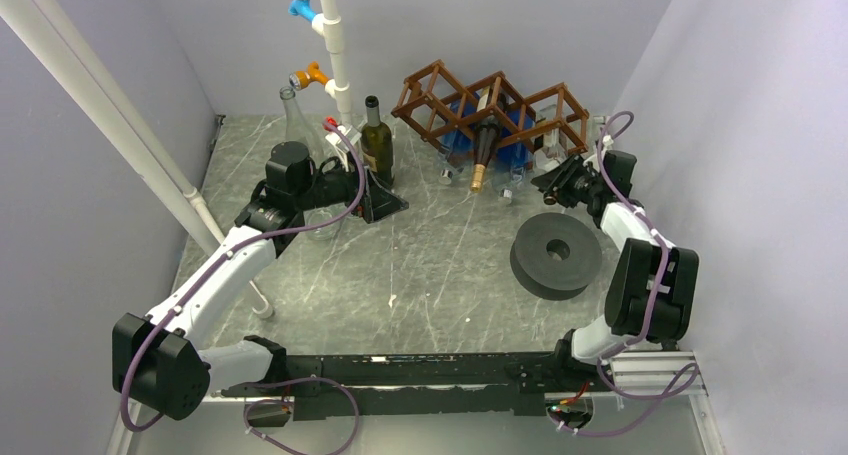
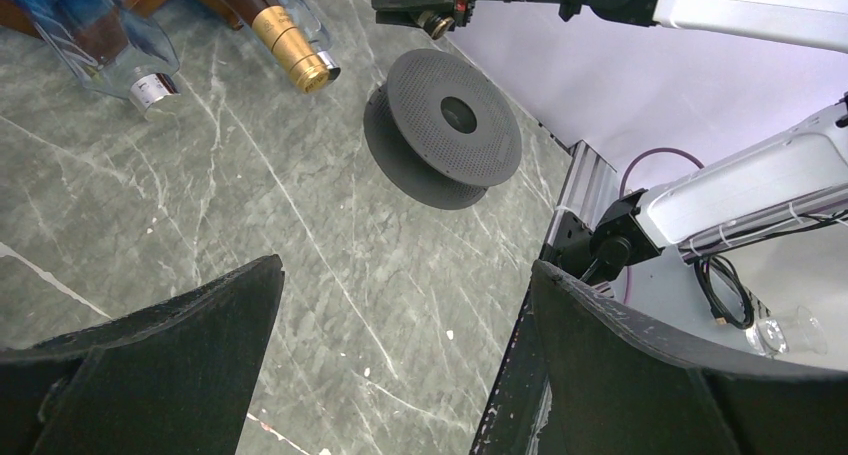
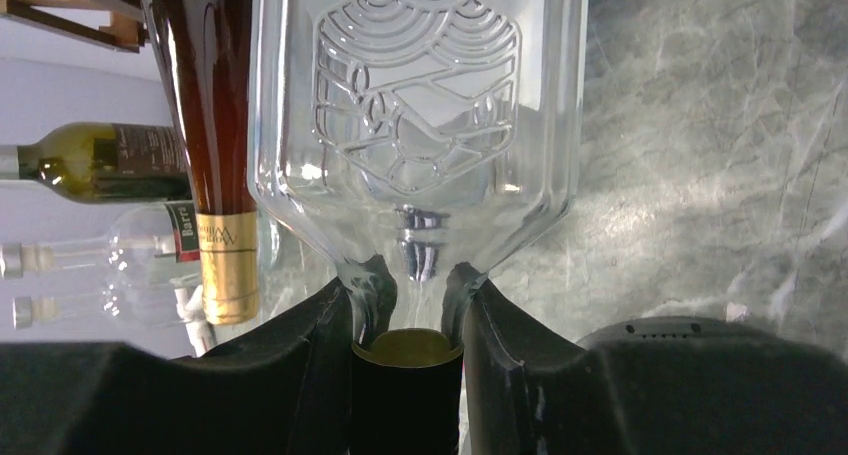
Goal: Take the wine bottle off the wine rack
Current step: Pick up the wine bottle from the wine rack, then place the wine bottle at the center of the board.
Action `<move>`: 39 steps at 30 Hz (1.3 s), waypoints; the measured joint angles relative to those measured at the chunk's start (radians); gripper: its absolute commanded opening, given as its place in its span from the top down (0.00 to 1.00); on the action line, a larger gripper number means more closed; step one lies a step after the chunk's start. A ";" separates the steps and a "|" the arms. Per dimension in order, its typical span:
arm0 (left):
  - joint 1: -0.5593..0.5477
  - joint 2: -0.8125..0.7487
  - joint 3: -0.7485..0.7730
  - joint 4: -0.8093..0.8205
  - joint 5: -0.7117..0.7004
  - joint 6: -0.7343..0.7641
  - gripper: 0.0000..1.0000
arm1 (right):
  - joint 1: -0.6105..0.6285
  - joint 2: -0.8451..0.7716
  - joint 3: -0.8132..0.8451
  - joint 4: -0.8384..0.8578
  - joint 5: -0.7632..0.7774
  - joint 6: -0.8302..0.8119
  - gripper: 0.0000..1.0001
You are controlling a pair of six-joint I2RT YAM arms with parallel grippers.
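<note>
Above marble table [image 3: 700, 125], right pincer [image 3: 407, 305] clamps bottle [image 3: 420, 105] neck.

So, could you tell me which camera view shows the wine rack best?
The top view: the whole wine rack shows there, every cell. Both wrist views catch only a few of its slats at their upper left corners.

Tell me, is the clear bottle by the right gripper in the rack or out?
In. The clear bottle lies in the right cell of the rack; the right gripper is shut on its neck.
</note>
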 measured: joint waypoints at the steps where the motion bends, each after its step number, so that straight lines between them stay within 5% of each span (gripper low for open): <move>1: 0.000 0.000 0.000 0.000 0.000 0.000 0.01 | 0.000 -0.011 -0.010 -0.001 -0.003 0.000 1.00; 39: 0.000 -0.005 0.000 -0.003 0.000 0.005 0.01 | -0.080 -0.285 -0.067 -0.312 -0.096 -0.019 1.00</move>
